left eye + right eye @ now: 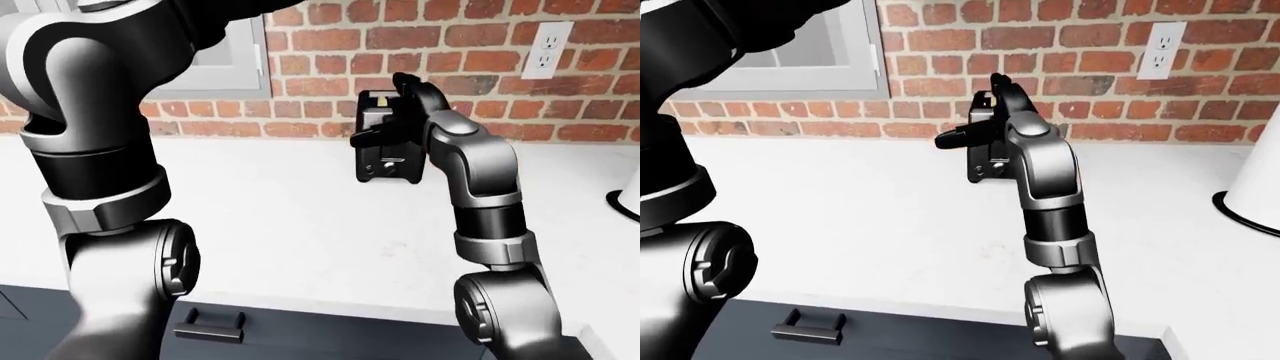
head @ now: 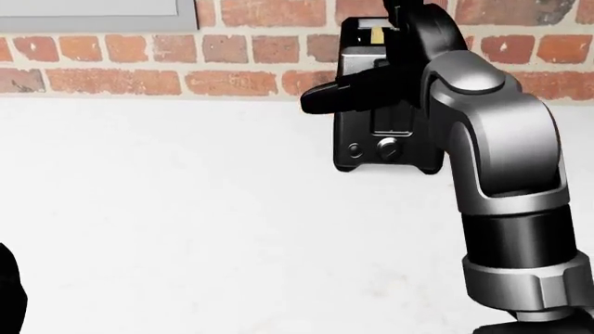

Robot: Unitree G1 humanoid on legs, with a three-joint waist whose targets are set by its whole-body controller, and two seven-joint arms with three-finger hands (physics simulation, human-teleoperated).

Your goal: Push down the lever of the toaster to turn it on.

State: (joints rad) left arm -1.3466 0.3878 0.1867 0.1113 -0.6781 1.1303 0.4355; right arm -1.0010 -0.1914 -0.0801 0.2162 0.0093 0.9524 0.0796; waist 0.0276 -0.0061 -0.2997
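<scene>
A black toaster [image 2: 385, 149] stands on the white counter [image 2: 186, 223] against the brick wall, with a round knob [image 2: 388, 147] and a small button low on its face. My right hand [image 2: 371, 69] is open and lies over the upper part of the toaster's face. One finger [image 2: 320, 97] sticks out to the left, the others reach up over the top. The hand hides the lever; only the lower end of its slot [image 2: 392, 131] shows. My left arm [image 1: 100, 150] fills the left of the left-eye view; its hand is partly in view at the top edge.
A wall outlet [image 1: 547, 49] is up and to the right of the toaster. A grey window frame [image 1: 235, 67] is to its left. A white appliance [image 1: 1255, 172] stands at the right edge of the right-eye view. A dark drawer with a handle [image 1: 210, 326] sits below the counter edge.
</scene>
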